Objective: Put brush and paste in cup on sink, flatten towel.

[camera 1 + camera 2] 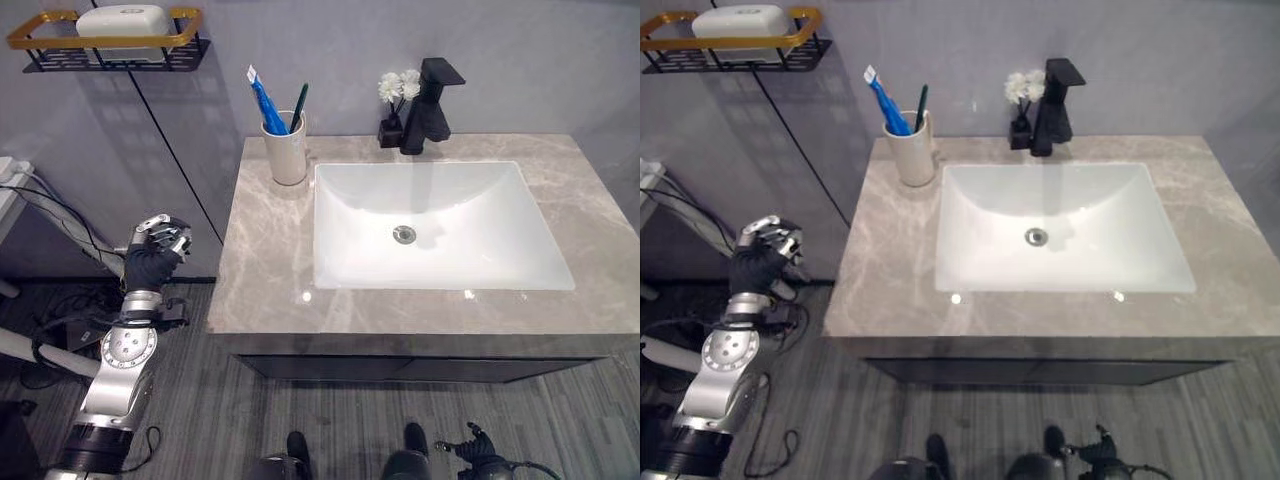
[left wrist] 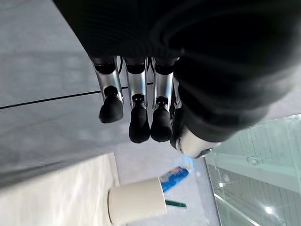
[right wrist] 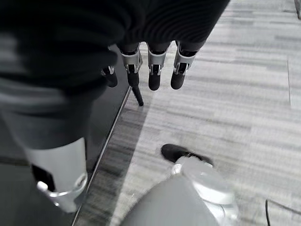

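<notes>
Grey marble countertop [image 1: 260, 270] surrounds a white basin [image 1: 440, 225], with a black faucet [image 1: 430, 105] at the back. My cream cup [image 1: 287, 148] stands at the back-left corner, already holding the blue paste [image 1: 266, 105] and dark green brush [image 1: 298, 106], both upright and leaning slightly. My left hand [image 1: 155, 245] hangs beside the counter's left edge, fingers [image 2: 137, 120] loosely curled and holding nothing; the cup lies ahead and to its right. My right hand [image 1: 478, 448] hangs low near the floor, fingers [image 3: 155, 77] relaxed, empty. I see no towel to flatten; my left hand is nearer the cup.
</notes>
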`<state>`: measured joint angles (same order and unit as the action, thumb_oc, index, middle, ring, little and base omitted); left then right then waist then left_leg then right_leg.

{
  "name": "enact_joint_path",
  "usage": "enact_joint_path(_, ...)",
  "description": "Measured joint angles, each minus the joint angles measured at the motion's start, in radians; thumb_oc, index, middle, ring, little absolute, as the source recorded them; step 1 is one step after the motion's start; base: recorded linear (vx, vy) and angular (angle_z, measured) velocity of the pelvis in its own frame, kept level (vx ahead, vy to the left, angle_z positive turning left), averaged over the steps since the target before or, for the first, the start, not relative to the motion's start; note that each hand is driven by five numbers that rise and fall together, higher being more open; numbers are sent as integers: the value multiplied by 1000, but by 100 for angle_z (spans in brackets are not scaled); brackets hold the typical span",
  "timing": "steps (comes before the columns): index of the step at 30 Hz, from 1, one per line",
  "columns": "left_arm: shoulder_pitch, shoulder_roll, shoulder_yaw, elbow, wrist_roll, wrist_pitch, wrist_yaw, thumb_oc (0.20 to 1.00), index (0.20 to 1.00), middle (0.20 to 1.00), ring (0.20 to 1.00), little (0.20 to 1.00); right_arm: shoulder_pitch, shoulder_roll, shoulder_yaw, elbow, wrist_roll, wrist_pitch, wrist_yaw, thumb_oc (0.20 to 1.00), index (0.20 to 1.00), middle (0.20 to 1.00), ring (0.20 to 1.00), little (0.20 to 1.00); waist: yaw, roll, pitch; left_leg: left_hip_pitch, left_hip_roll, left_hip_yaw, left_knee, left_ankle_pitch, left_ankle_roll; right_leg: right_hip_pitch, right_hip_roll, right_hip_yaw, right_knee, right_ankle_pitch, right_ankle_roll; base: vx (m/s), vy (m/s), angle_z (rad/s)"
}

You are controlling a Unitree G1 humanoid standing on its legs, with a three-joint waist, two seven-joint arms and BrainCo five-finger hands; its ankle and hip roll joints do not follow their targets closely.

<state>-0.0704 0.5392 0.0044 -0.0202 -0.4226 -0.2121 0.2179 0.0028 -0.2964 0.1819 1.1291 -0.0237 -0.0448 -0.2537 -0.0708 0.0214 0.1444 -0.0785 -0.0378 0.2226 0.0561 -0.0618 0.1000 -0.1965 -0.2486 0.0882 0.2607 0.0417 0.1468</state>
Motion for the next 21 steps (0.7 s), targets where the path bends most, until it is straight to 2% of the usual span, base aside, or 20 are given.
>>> enact_joint_path(1, 2, -8, -10, 3, 0, 2, -2, 200, 200, 200, 200, 200, -2, 7, 6, 7, 0, -2, 0, 1000, 1000, 1000, 1000, 1000, -1, 5, 2, 29, 8, 2, -49, 28, -7, -13, 84, 58, 44, -71, -6, 141, 85, -1)
enact_joint_path(2, -6, 4, -25, 3, 1, 3, -9, 200, 200, 200, 200, 200, 6, 14, 5, 6, 1, -3, 1, 1000, 1000, 1000, 1000, 1000, -18, -6, 2, 45, -2, 6, -74, 31, -6, -38, 126, 34, 55, -102, -17, 135, 92, -3)
enact_joint_path(3, -6, 3, -21, 2, 1, 2, -10, 200, 200, 200, 200, 200, 9, 17, 7, 5, 2, -4, 1, 1000, 1000, 1000, 1000, 1000, -20, -9, 2, 53, -12, 9, -94, 33, -7, -72, 148, 3, 51, -108, -33, 87, -7, 1)
enact_joint_path(4, -6, 3, -21, 3, 1, 3, -9, 200, 200, 200, 200, 200, 11, 17, 12, 1, 2, -4, 1, 1000, 1000, 1000, 1000, 1000, -25, -9, 5, 61, -14, 9, -104, 37, -9, -81, 161, -17, 22, -107, -31, 114, -27, -1)
enact_joint_path(5, -9, 7, -26, 2, 2, 4, -11, 200, 200, 200, 200, 200, 22, 16, 20, -2, 2, -4, 2, 1000, 1000, 1000, 1000, 1000, -34, -8, 5, 65, -20, 7, -107, 43, -13, -98, 166, -23, -25, -90, -26, 210, -73, 11)
enact_joint_path(6, -13, 5, -20, 2, 4, 3, -10, 200, 200, 200, 200, 200, 36, 18, 25, -2, 1, -3, 8, 1000, 1000, 1000, 1000, 1000, -48, -8, 14, 79, -29, 4, -112, 34, -27, -117, 147, -20, -166, -9, -6, 221, -99, 12)
enact_joint_path(8, -14, 7, -15, 4, 6, 4, -8, 200, 200, 200, 200, 200, 37, 24, 29, -2, 0, -3, 19, 1000, 1000, 1000, 1000, 1000, -51, -16, 20, 96, -31, -2, -112, 27, -38, -116, 124, -21, -288, 72, 11, 172, -109, 8)
enact_joint_path(10, -14, 7, -20, 10, 6, 6, -11, 200, 200, 200, 200, 200, 53, 30, 41, 3, -1, -3, 23, 1000, 1000, 1000, 1000, 1000, -57, -33, 27, 131, -30, -24, -113, 16, -54, -98, 104, -23, -314, 129, 17, 111, -72, 38)
enact_joint_path(12, 2, 10, -21, 6, 6, 7, -30, 200, 200, 200, 200, 200, 86, 47, 44, 53, -2, -2, 37, 1000, 1000, 1000, 1000, 1000, -47, -83, 6, 204, -34, -60, -136, -8, -86, -9, 89, -23, -301, 166, -2, 159, -108, 54)
enact_joint_path(14, 33, 7, -17, 1, 5, 7, -36, 200, 200, 200, 200, 200, 75, 35, 34, 83, -2, 0, 39, 1000, 1000, 1000, 1000, 1000, -29, -53, 0, 219, 19, -62, -137, -21, -114, 23, 134, -44, -341, 178, -30, 210, -126, 3)
enact_joint_path(16, 48, 15, -14, 0, 1, 17, -52, 200, 200, 200, 200, 200, 62, 21, 15, 87, -1, 0, 40, 1000, 1000, 1000, 1000, 1000, -28, -21, -4, 233, 67, -72, -138, -26, -141, 46, 180, -68, -355, 162, -56, 93, -49, 9)
enact_joint_path(19, 63, 11, -5, -5, -1, 19, -63, 200, 200, 200, 200, 200, 58, -4, 16, 75, -1, -2, 39, 1000, 1000, 1000, 1000, 1000, -22, -3, -20, 238, 98, -69, -121, -20, -149, 60, 215, -70, -347, 154, -92, 114, -83, -4)
enact_joint_path(21, 60, 4, -6, -6, -2, 21, -69, 200, 200, 200, 200, 200, 30, -28, -16, 73, 2, -1, 37, 1000, 1000, 1000, 1000, 1000, -24, 21, -23, 233, 118, -71, -113, -18, -150, 60, 230, -77, -355, 135, -103, 111, -57, -1)
